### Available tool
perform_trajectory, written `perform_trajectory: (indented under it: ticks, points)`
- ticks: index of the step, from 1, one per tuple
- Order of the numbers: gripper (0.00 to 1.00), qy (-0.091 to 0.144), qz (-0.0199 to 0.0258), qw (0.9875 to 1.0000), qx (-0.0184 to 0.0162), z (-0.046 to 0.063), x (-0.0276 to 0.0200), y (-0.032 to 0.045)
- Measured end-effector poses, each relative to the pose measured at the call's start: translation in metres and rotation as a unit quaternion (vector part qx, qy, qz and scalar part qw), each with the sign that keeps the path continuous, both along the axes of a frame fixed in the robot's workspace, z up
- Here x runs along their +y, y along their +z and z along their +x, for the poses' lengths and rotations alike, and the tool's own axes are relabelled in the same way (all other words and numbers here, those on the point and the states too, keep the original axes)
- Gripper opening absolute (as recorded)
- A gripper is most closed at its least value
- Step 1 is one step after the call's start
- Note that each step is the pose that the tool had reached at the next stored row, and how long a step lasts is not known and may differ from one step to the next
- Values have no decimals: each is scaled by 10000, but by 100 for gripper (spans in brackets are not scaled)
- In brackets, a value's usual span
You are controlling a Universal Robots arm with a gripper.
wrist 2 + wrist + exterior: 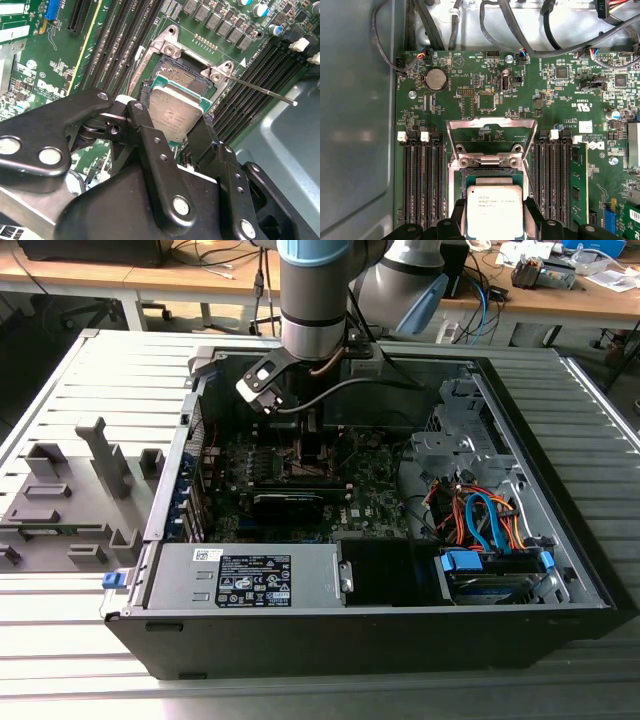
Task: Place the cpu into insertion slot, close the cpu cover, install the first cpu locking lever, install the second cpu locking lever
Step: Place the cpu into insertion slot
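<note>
Pincer (172,125) is clamped on the cpu (176,114), one black finger (141,116) on each of two opposite edges, metal top facing up. Makes sense to me: pinching by the edges keeps the underside clear and the chip level for going in flat.

The chip sits right over the insertion slot (184,75), covering the part nearest the fingers while the dark grid of the far part is exposed in the second wrist view. I can't tell whether it's touching the socket or hanging just above it, so I'd call it not seated yet.

The cpu cover (491,123) is flipped up and back on its hinge, standing open past the socket in the first wrist view, which leaves the opening free for the chip to come down. One thin locking lever (260,89) is swung out to the side over the long black memory slots (425,180), released, not hooked. I can't pick out the other one for sure.

From where I stand the arm (315,300) reaches straight down into the open computer case (560,540), over the green board (485,100) at the back. So I'd say step one is in hand, with cover and levers undone.
</note>
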State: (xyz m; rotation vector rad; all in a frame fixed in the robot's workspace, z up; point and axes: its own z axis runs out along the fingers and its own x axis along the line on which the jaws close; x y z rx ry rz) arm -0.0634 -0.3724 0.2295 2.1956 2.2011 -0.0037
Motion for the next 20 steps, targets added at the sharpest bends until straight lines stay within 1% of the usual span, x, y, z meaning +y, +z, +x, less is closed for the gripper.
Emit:
perform_trajectory:
  ticks: [20]
  points:
    - [54, 0, 1, 10000, 0, 0, 0, -53]
